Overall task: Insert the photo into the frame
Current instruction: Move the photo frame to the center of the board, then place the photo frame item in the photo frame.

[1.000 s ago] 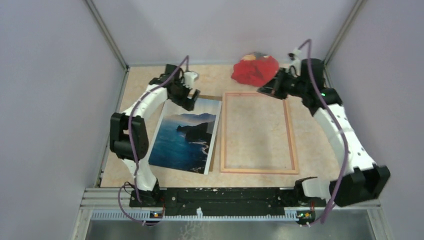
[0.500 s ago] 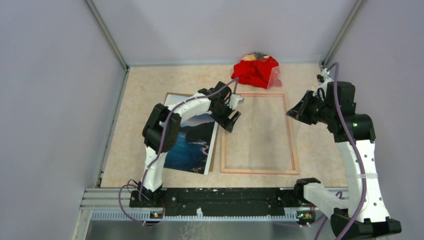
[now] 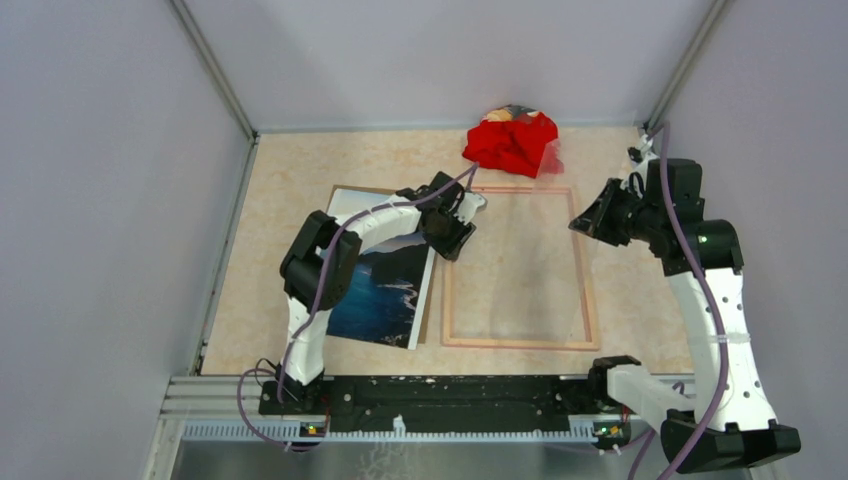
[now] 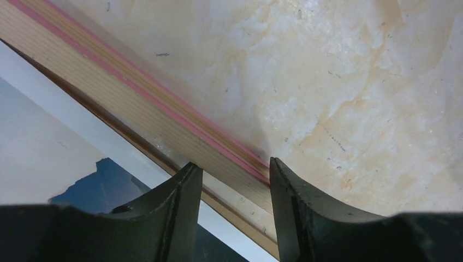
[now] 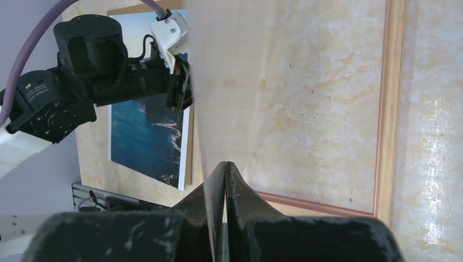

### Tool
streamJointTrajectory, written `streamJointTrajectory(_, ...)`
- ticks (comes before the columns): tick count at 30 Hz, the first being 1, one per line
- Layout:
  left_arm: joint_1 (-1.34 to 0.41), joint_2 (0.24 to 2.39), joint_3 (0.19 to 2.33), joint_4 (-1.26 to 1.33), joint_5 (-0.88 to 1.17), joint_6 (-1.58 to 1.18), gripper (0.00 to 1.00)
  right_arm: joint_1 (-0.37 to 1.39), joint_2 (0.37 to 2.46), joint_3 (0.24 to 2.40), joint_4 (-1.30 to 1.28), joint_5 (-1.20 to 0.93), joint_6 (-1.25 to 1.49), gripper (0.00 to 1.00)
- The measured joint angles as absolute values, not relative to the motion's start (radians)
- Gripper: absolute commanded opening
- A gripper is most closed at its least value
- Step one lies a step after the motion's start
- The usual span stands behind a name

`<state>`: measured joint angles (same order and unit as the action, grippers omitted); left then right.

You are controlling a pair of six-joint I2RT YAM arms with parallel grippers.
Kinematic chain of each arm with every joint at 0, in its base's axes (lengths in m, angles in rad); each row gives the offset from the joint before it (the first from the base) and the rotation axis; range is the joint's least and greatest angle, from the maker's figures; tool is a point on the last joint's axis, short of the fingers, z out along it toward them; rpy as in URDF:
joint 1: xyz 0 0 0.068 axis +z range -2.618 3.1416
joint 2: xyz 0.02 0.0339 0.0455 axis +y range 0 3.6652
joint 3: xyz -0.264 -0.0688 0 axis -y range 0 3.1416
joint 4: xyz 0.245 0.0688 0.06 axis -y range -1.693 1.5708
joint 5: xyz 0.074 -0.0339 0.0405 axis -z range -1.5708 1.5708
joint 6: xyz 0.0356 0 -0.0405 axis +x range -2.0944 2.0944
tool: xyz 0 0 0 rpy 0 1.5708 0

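Note:
The frame [image 3: 515,342] lies flat on the table with its tan back up and a pink strip along its inner edge [image 4: 136,103]. Left of it lies the photo [image 3: 385,290] of sea and cliffs. My left gripper [image 3: 452,232] is low over the frame's left rail, near the middle. Its jaws are open and stand astride that rail [image 4: 232,169]; I cannot tell whether they touch it. My right gripper [image 3: 580,220] hangs above the frame's far right corner. It is shut [image 5: 225,166] on the edge of a thin clear sheet [image 5: 218,82] held over the frame.
A red cloth heap [image 3: 512,142] sits at the back, just beyond the frame. A brown backing board [image 3: 430,300] shows under the photo's right edge. Grey walls close in the table on three sides. The left arm [image 5: 98,82] reaches across the photo.
The left gripper crossed from the photo's far end to the frame's left rail and its jaws narrowed. The right arm pulled back from the red cloth to the frame's right side.

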<state>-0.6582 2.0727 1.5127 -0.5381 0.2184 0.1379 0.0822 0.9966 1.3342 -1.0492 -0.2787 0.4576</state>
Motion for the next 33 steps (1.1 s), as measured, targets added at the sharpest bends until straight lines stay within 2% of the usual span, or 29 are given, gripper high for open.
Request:
streamJointTrajectory(14,-0.601,1.940,1.290,-0.395,0.095,0.240,0.57,0.082,0.997,1.261,-0.958,-0.368,0.484,0.00)
streamJointTrajectory(15,-0.586,1.935,1.285,-0.397,0.093,0.242,0.60,0.082,0.997,1.255,-0.951,-0.373,0.486,0.00)
streamJointTrajectory(18,-0.552,1.928,1.281,-0.411,0.085,0.243,0.78,0.082,0.998,1.229,-0.933,-0.393,0.494,0.00)
streamJointTrajectory(24,-0.525,1.925,1.320,-0.534,0.198,0.253,0.95,0.082,1.016,1.218,-0.915,-0.415,0.507,0.00)
streamJointTrajectory(29,-0.489,1.881,1.349,-0.665,0.382,0.271,0.94,0.082,1.045,1.220,-0.892,-0.447,0.529,0.00)
streamJointTrajectory(33,-0.419,1.849,1.443,-0.735,0.477,0.289,0.88,0.094,1.082,1.243,-0.866,-0.473,0.561,0.00)
